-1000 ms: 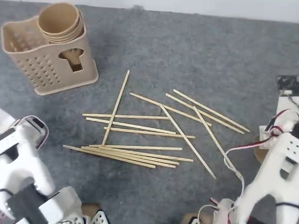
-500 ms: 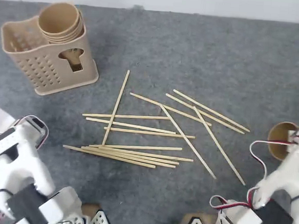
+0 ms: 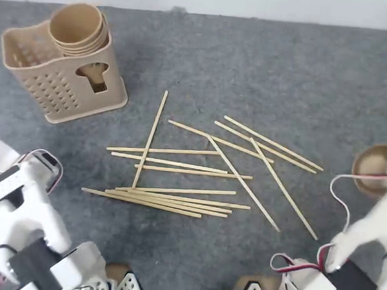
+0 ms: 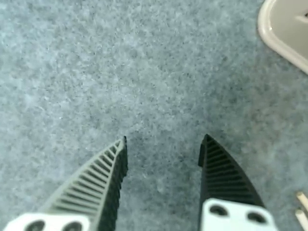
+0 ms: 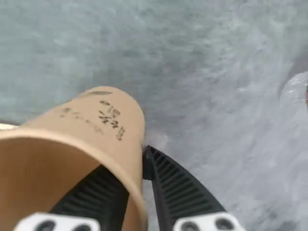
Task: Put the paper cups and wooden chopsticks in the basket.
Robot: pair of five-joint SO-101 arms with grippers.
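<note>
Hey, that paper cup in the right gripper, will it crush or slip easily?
Likely light and thin-walled: the right gripper pinches the paper cup by one side of its wall, so a hard squeeze may dent it. Held off-centre, it could tilt.

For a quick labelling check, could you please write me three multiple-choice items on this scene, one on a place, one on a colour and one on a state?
1. The stack of paper cups stands: A. in the basket; B. on a plate; C. on a shelf.
2. The basket is: A. blue; B. beige; C. black.
3. The right hand is: A. open and empty; B. shut on a spoon; C. shut on a single paper cup.

Answers:
1 A: the high view shows the stack rising out of one of the basket's compartments.
2 B: its perforated walls are beige.
3 C: the right wrist view shows one finger inside the cup and the other outside its wall.
</note>
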